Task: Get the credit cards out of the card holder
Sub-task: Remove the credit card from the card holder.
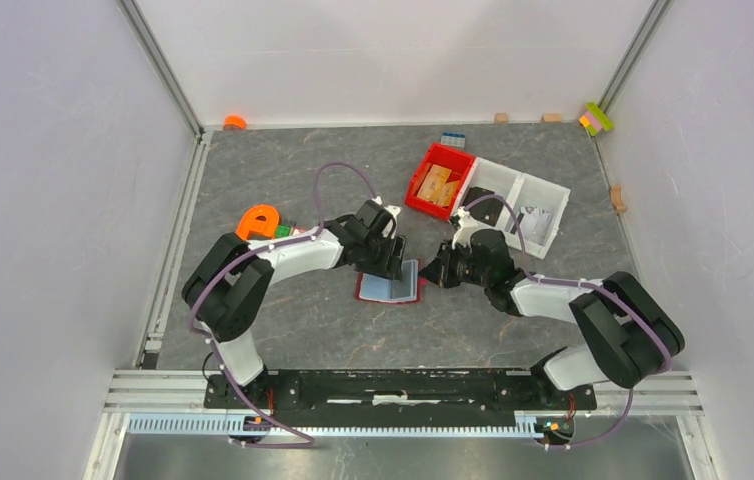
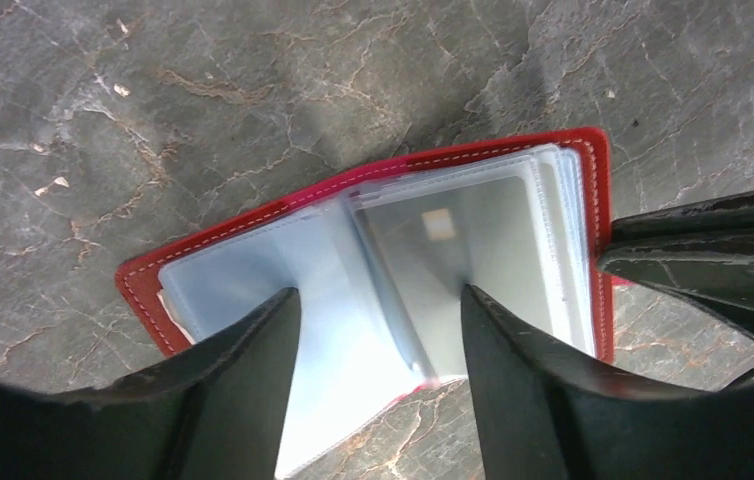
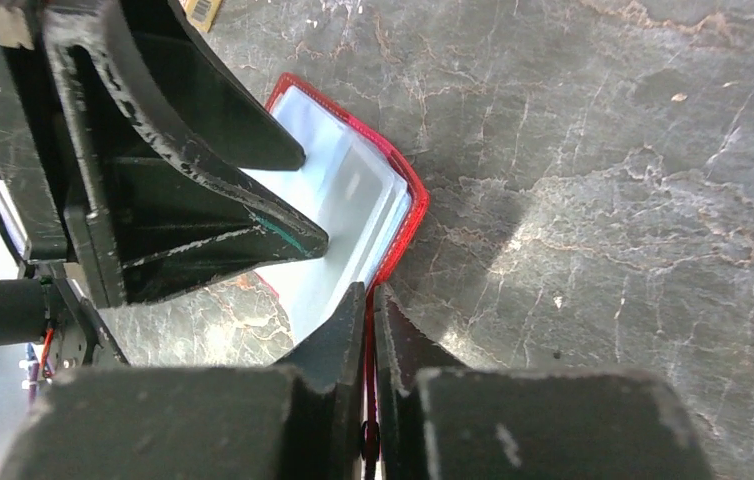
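The card holder lies spread open and inside-up on the grey table, about midway between my two arms. My left gripper hangs over it with its fingers spread, one tip over each half of the clear sleeves; I cannot tell if they press down. My right gripper is almost pressed together, pinching the holder's red right-hand edge. To the near side and to the left of the holder the stone top is bare, with room to pull away. Farther off to the right stand a red bin and a white divided tray, and an orange piece sits far-left beside my left forearm. Opened out, the holder's long axis runs left to right, a little skewed, with the spine running near to far. A grey card sits in the right half's sleeve, its edges square with the holder's.
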Controlling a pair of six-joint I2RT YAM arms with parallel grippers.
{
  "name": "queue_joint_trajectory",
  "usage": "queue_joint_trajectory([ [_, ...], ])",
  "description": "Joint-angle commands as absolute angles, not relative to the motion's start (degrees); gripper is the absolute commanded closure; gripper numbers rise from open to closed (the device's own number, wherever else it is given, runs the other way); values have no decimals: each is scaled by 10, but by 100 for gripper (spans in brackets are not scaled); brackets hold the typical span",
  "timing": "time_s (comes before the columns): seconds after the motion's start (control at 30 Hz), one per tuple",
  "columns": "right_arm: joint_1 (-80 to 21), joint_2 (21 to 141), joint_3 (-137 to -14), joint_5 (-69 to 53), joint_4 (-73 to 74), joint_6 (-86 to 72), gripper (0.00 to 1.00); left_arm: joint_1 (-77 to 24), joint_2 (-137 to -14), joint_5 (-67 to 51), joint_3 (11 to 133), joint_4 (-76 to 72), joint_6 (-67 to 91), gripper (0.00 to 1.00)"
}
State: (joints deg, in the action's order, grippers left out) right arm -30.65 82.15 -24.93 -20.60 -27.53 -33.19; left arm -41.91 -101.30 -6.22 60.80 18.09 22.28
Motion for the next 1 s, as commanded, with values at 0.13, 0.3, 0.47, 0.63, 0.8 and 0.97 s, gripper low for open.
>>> queue_joint_trajectory([
  [0.13,-310,812,-257,-219,-292,-337,100,-417,-995,-51,587,179,227,13],
  [0.3,-310,798,-252,-222,-297,-340,100,-417,-1018,-42,604,205,221,6],
  [0.47,-310,789,-250,-228,-301,-344,100,-419,-1048,32,632,264,209,20],
  [0.63,-310,778,-247,-226,-301,-344,100,-419,-1082,40,655,296,203,44],
  [0.8,-310,763,-245,-217,-294,-338,100,-419,-1108,38,668,311,199,61],
  [0.97,-310,765,-248,-212,-288,-334,100,-419,-1119,35,673,315,197,66],
])
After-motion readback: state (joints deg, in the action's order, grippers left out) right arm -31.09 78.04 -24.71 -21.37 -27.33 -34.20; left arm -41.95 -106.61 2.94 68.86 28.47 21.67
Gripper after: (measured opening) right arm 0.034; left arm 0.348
